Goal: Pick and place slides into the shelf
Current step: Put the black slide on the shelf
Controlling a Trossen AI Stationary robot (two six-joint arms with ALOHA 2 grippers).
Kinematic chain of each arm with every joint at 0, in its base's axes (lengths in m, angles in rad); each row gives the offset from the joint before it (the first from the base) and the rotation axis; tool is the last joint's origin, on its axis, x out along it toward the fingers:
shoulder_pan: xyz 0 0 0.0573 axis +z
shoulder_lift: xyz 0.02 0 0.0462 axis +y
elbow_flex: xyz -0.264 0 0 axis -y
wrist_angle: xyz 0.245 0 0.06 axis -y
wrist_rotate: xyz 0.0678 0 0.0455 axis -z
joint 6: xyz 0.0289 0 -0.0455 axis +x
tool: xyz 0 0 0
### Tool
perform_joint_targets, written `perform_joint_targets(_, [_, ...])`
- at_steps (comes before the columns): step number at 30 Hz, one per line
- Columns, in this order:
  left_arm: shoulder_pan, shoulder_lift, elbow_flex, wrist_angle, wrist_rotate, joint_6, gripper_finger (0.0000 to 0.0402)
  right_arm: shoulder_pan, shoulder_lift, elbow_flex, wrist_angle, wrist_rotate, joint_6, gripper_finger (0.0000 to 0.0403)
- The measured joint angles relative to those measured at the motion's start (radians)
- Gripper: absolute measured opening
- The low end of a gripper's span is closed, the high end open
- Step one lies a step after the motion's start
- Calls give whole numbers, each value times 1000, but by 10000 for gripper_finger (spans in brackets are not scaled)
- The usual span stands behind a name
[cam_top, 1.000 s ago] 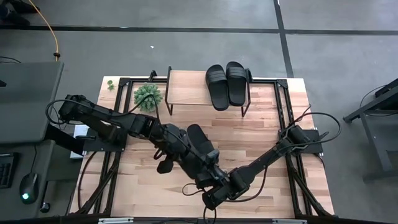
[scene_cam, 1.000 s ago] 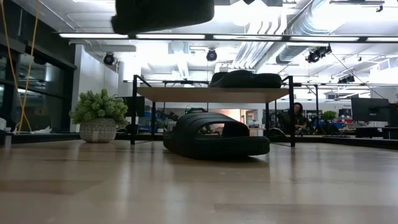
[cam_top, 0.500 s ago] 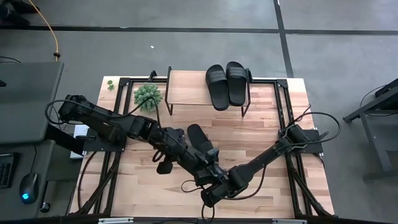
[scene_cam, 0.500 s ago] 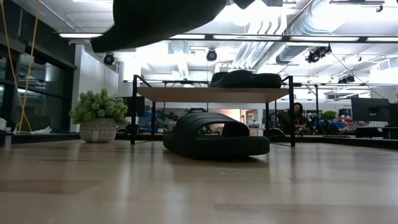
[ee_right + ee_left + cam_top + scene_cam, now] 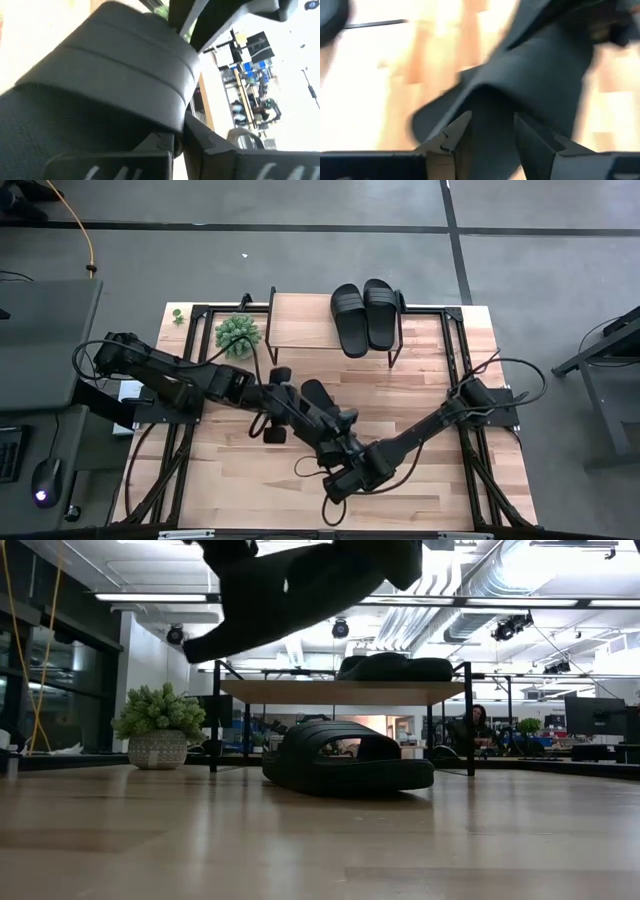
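Four matte black slides [image 5: 350, 318] are seen, the strap [image 5: 125, 75] of one marked with raised ribs. The shelf [image 5: 300, 320] is topped in pale wood on thin black legs. The table [image 5: 430, 380] is banded in light wooden planks. A green plant [image 5: 160, 712] is potted in speckled white.

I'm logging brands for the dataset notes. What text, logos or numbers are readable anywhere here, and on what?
None can be read.
Slides on the shelf: no visible brand or size mark.
Lifted slide: plain ribbed strap, no lettering.
Background monitors: too small to read.
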Motion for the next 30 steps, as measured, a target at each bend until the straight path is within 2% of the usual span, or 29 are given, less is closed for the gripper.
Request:
perform_joint_targets(7, [0,-2,0,-108,-248,14,177,-16,-42,0,-168,38,167,0])
perform_joint_targets(12, [0,-49,0,-174,-367,-26,190,-45,-74,0,-257,52,265,0])
perform_joint_targets(21, [-1,-227,0,-243,-411,-84,177,-130,-124,1,-349,115,360,0])
perform_joint_targets(30, [-1,-337,0,-253,-405,-87,170,-283,-140,2,-275,124,359,0])
